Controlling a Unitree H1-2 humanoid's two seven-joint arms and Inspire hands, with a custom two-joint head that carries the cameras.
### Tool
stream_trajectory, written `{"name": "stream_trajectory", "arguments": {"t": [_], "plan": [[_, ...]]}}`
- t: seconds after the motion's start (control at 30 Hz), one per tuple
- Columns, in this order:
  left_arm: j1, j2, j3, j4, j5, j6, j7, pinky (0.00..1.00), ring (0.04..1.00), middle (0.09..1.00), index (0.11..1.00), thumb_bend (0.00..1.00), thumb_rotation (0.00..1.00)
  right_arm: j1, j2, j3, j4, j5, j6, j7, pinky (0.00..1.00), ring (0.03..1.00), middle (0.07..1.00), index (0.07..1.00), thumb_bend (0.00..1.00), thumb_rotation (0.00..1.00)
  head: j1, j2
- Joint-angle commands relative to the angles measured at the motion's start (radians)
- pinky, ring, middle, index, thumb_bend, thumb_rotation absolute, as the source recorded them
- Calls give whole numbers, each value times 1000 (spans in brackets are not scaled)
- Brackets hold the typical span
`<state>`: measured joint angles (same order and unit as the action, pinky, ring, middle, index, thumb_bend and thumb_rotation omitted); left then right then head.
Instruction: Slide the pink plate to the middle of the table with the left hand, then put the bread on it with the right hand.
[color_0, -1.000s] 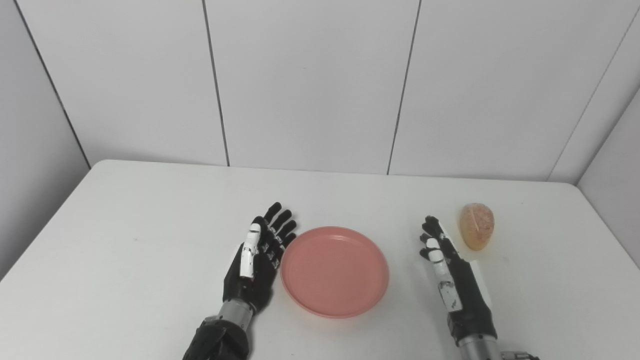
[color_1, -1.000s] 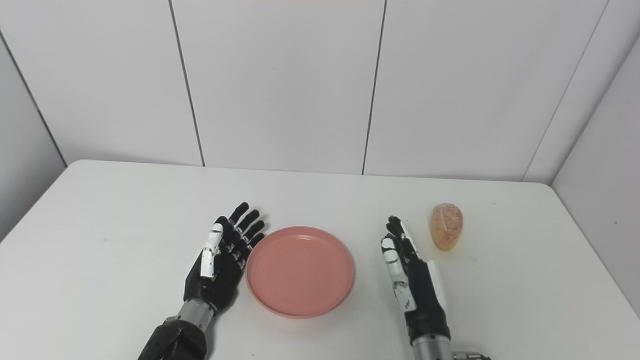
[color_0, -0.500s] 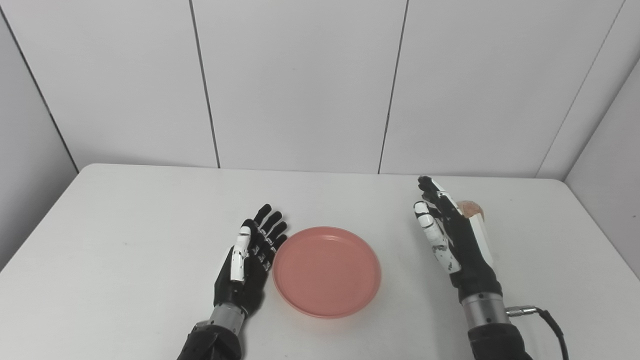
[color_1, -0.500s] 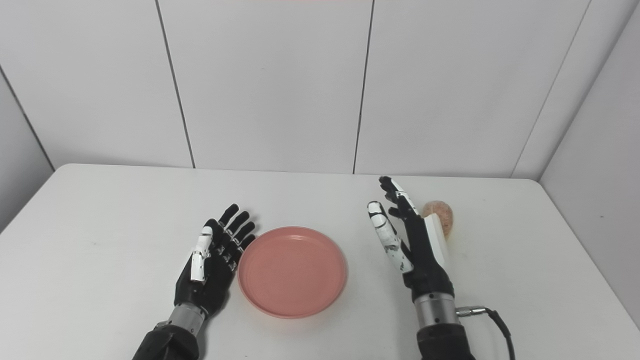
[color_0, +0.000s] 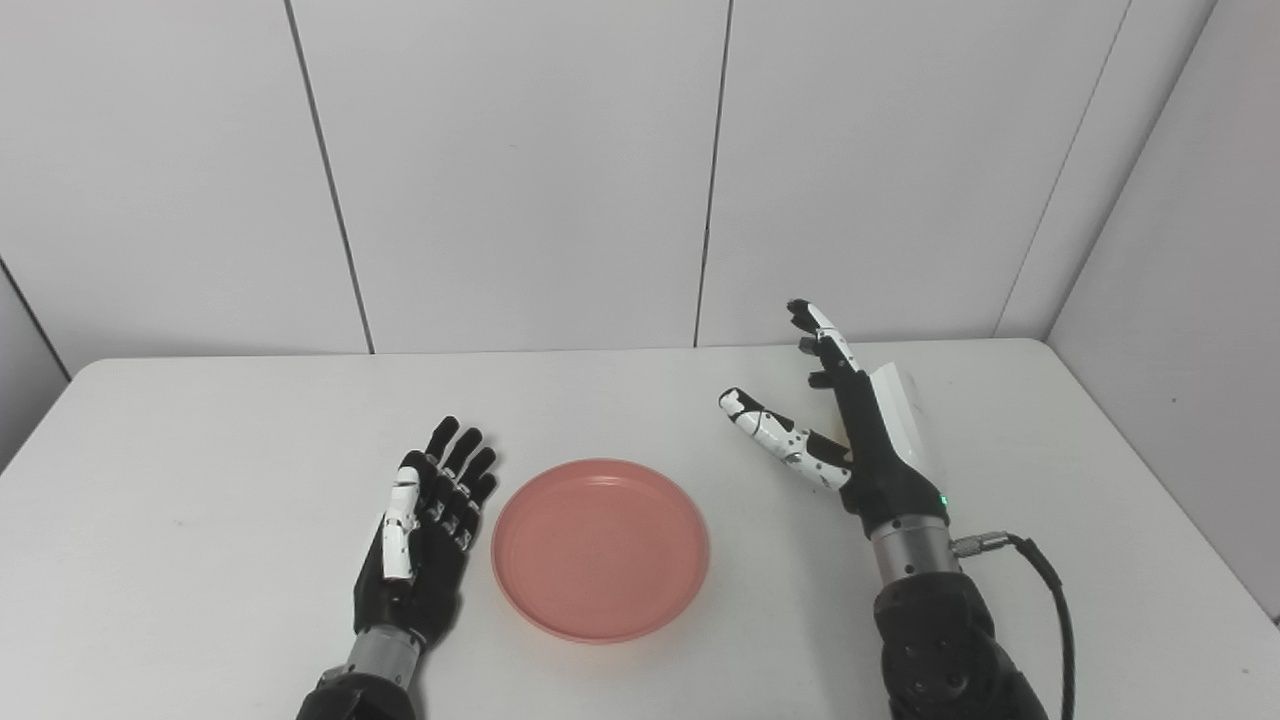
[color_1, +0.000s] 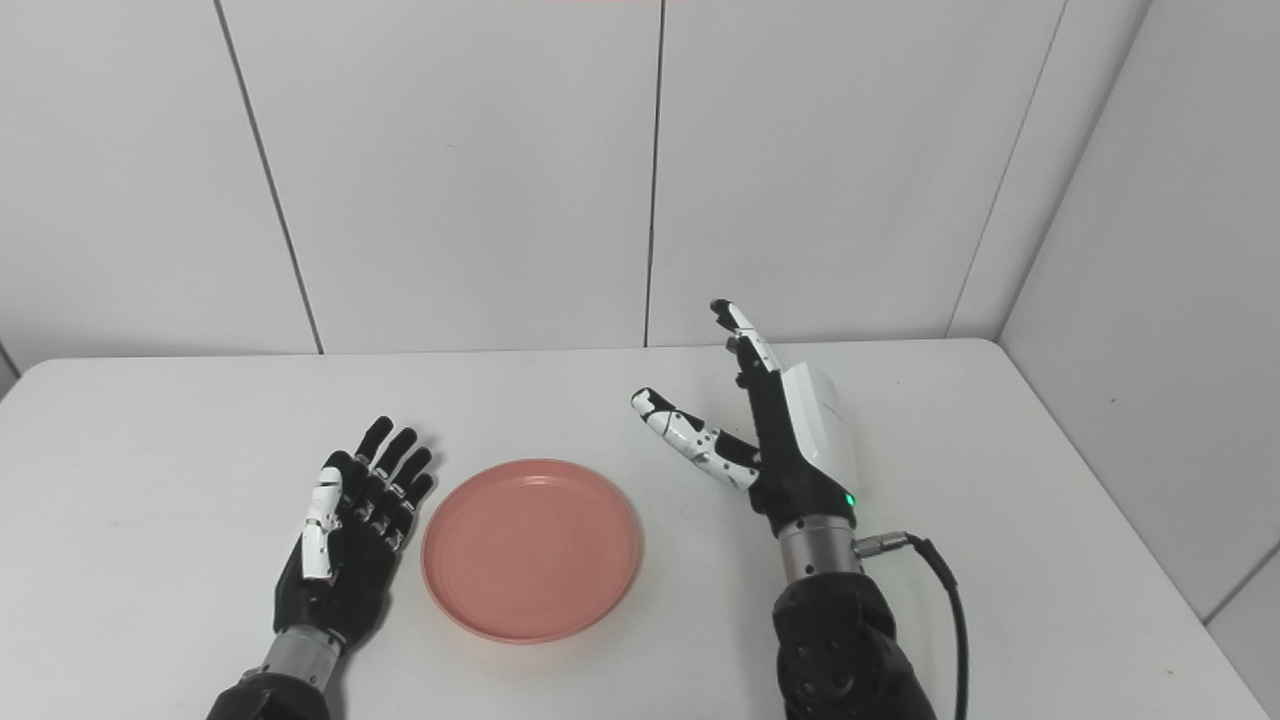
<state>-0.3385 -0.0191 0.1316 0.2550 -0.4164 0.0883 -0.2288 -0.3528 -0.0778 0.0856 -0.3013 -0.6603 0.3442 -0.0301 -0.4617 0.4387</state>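
Now both spread: left robot hand (color_0: 425, 520) beside pink plate (color_0: 600, 548) (no writing); right robot hand (color_0: 860, 430) raised.

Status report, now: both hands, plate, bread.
Left hand open, flat beside pink plate. Right hand open, raised right of the plate. Plate empty. Bread hidden behind right hand. Nothing else on the table.

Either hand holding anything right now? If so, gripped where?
Nothing is held. The left hand lies open on the table beside the pink plate. The right hand is raised, fingers and thumb spread; the bread is hidden behind it.
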Motion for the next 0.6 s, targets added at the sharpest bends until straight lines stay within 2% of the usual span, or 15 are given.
{"name": "stream_trajectory", "arguments": {"t": [0.0, 0.13, 0.23, 0.3, 0.37, 0.47, 0.57], "plan": [[45, 12, 16, 59, -14, 16, -4, 994, 950, 953, 947, 315, 1000, -53, -13, -8, -31, -37, 18, -14, 761, 862, 904, 912, 691, 641, -10, -5], [40, 18, 21, 71, -25, 15, -16, 1000, 965, 967, 960, 303, 1000, -69, -17, -18, -25, -82, 40, -23, 743, 865, 912, 922, 728, 529, -23, -8], [40, 21, 21, 66, -30, 23, -16, 1000, 964, 965, 957, 303, 1000, -80, -27, -25, -21, -108, 56, -19, 744, 867, 916, 926, 729, 498, -29, -10], [40, 22, 23, 65, -35, 25, -17, 1000, 970, 971, 962, 300, 1000, -89, -37, -27, -12, -135, 76, -13, 752, 873, 921, 936, 743, 505, -35, -11], [38, 24, 24, 68, -41, 25, -17, 1000, 975, 974, 969, 293, 1000, -97, -48, -27, 4, -170, 100, -10, 753, 874, 920, 944, 781, 578, -39, -10], [34, 26, 28, 70, -52, 33, -14, 1000, 975, 975, 971, 291, 1000, -109, -49, -38, 30, -219, 123, -6, 737, 877, 927, 950, 811, 621, -49, -9], [33, 29, 29, 69, -52, 39, -11, 1000, 971, 973, 971, 289, 1000, -118, -47, -57, 58, -247, 125, -7, 742, 886, 931, 955, 813, 627, -56, -8]]}}
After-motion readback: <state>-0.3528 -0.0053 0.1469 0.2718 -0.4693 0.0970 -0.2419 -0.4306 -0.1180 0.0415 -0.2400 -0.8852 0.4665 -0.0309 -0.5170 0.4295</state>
